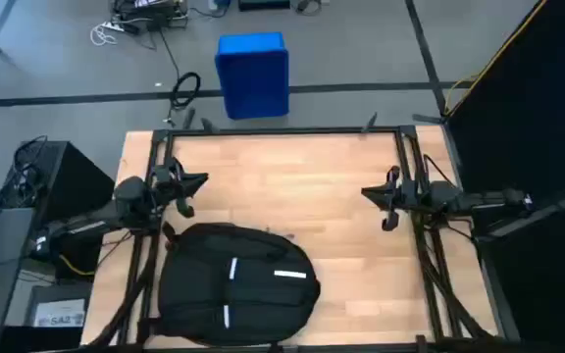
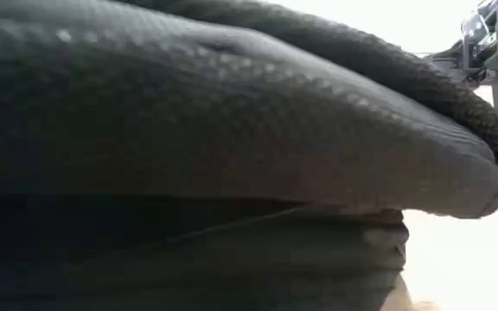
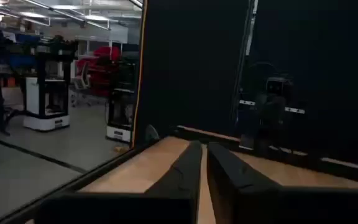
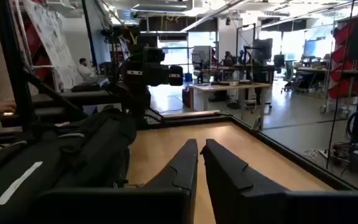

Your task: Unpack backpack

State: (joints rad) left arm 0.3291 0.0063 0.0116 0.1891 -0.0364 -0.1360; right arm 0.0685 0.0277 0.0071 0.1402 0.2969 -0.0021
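Right up against the low camera, the backpack (image 2: 232, 155) fills nearly the whole view with dark fabric. From above it lies flat on the near left part of the wooden table (image 1: 341, 196), its white stripes (image 1: 231, 270) facing up, zippers apparently shut. Just beyond its top edge the left gripper (image 1: 186, 191) hovers with its fingers (image 3: 185, 171) pressed together, holding nothing. Well apart, over the table's right side, the right gripper (image 1: 387, 204) waits with fingers (image 4: 185, 165) likewise together and empty. Farther off, on the floor past the table, stands a blue box (image 1: 253, 74).
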